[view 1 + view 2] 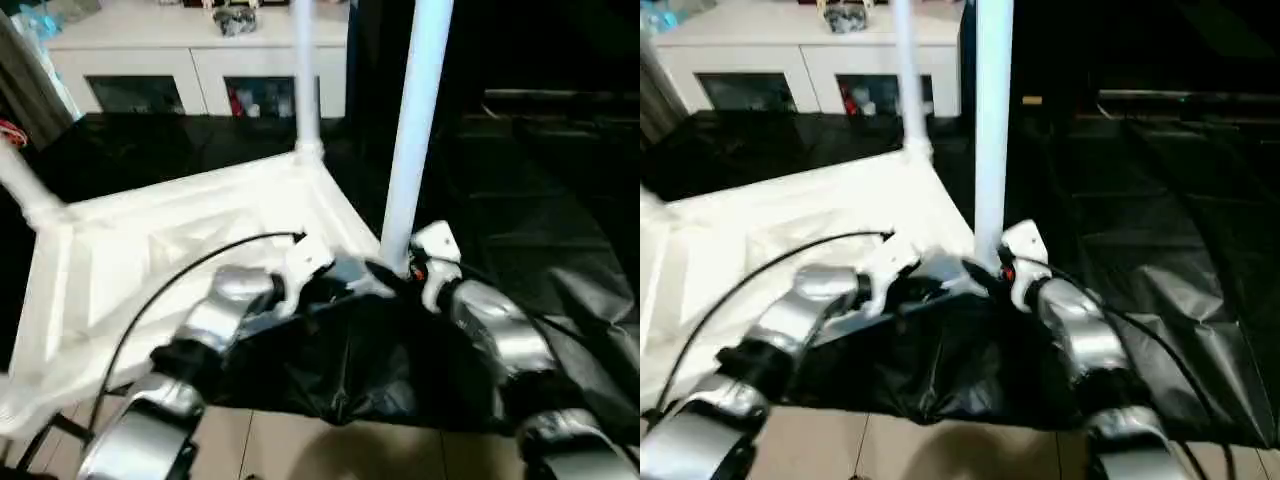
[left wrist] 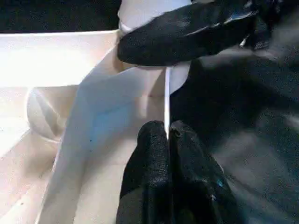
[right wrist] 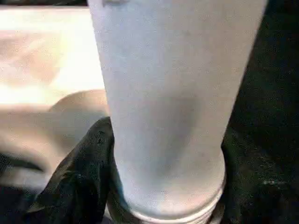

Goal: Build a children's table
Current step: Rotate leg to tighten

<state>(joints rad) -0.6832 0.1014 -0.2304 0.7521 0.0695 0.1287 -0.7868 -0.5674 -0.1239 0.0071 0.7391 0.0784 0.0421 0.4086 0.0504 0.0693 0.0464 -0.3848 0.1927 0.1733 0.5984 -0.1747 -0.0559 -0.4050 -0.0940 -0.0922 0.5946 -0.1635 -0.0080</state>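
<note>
**Ana:** Left eye view showed the tabletop [image 1: 190, 240] lying underside up on the black-draped desk [image 1: 560, 240], with the near leg [image 1: 415, 130] standing upright at its closest corner and another leg [image 1: 305, 80] upright at the far corner.

**Ben:** And the pincers?

**Ana:** The right pincer [image 3: 159, 186] was wrapped around the near leg's base, its fingers [image 3: 79, 177] hugging the tube. The left pincer [image 2: 167, 154] was pinching the tabletop's thin edge just beside the same corner.

**Ben:** So the leg was being seated?

**Ana:** Probably. To do it well, the leg needed keeping plumb over the corner socket [image 2: 154, 79] and pushing or twisting straight down, with the left arm steadying the tabletop.

**Ben:** Any containers?

**Ana:** A white cabinet [image 1: 200, 70] beyond the tabletop; its compartments held blurred items she could not identify.
</note>
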